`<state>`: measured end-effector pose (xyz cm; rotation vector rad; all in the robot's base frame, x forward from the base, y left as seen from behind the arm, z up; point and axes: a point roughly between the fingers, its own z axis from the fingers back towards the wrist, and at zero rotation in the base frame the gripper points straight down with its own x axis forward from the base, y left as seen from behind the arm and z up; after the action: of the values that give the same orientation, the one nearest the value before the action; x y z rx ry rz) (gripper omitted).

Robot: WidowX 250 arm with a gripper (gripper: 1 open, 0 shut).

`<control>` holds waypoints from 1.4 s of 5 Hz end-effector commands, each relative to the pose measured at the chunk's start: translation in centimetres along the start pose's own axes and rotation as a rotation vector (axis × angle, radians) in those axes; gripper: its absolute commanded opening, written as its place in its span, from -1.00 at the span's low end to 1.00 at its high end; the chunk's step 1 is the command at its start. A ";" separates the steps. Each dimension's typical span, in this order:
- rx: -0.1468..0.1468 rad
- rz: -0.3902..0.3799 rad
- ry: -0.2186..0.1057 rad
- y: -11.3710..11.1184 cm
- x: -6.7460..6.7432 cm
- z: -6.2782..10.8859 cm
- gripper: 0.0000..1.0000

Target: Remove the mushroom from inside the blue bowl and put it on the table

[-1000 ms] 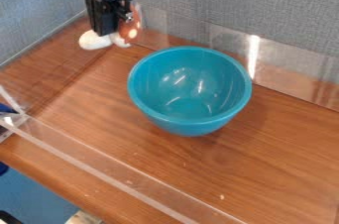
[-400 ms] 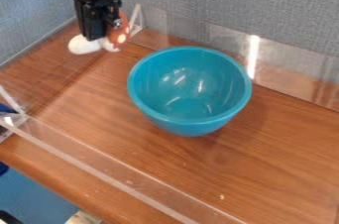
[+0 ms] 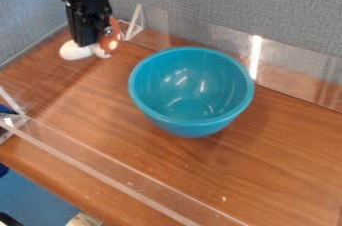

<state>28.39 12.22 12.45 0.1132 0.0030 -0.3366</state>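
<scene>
At the far left edge a small blue and white object [image 3: 8,110] sits by the low clear acrylic panel [image 3: 120,175] that runs along the near side of the desk. The reddish-brown, polished wood-grain desk [image 3: 94,100] fills most of the view, backed by a grey textured wall [image 3: 241,0].

In the upper left the black tool [image 3: 90,42] hangs from its dark arm, pointing straight down over the back left corner of the desk. Its fingers [image 3: 83,28] are drawn in close together and pinch the small toy mushroom with a cream-white stem and orange-brown cap [image 3: 91,46]. The mushroom lies sideways in the grip: the pale stem sticks out to the left of the fingers and the orange-brown cap shows to their right. Whether its underside touches the wood or hangs just above it cannot be told from this angle.

Right of centre stands the round, deep, glossy turquoise-blue bowl [image 3: 191,90], upright on the desk and well apart from the tool and the mushroom. Its inside shows only bright reflections on the smooth wall.

Further right, more upright clear acrylic panels [image 3: 287,65] edge the back of the desk, just behind the bowl.
</scene>
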 end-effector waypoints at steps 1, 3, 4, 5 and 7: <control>0.024 0.013 -0.010 1.1 -0.6 0.2 -1.00; 0.016 0.029 -0.009 1.9 -1.3 -0.1 1.00; 0.009 0.048 -0.018 2.4 -1.7 0.3 1.00; 0.002 0.048 -0.018 2.3 -1.8 -0.2 1.00; -0.010 0.032 -0.028 1.6 -1.5 -1.1 1.00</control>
<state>27.41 14.32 10.80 0.0853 -0.0026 -0.3064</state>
